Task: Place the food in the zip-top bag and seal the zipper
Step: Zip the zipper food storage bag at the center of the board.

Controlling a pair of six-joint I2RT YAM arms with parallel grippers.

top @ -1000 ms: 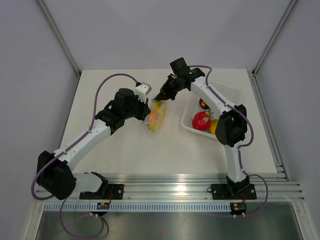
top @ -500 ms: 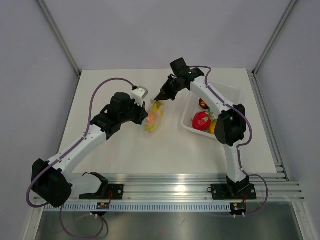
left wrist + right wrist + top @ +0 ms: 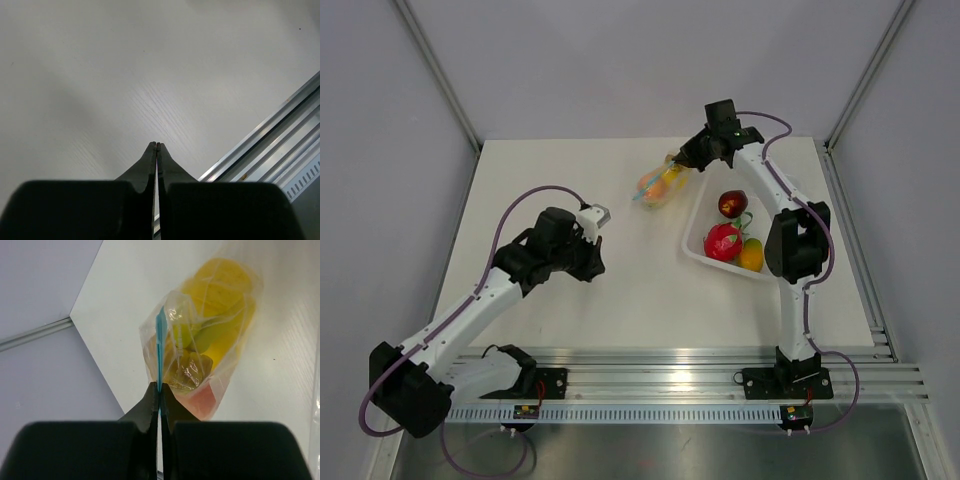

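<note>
Your right fingers [image 3: 156, 390] clamp the bag's [image 3: 660, 183] zipper [image 3: 160, 340] near the surface's [image 3: 620, 310] far edge, beside the tray [image 3: 780, 190]. Your left fingers [image 3: 154, 150], pressed together, hover over open surface mid-left.

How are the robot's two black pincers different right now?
The left black pincer is shut on nothing; the right black pincer pinches the light-blue zipper strip of the clear plastic bag. The left faces bare white table; the right faces yellow toy fruit inside that bag. Both are closed.
</note>
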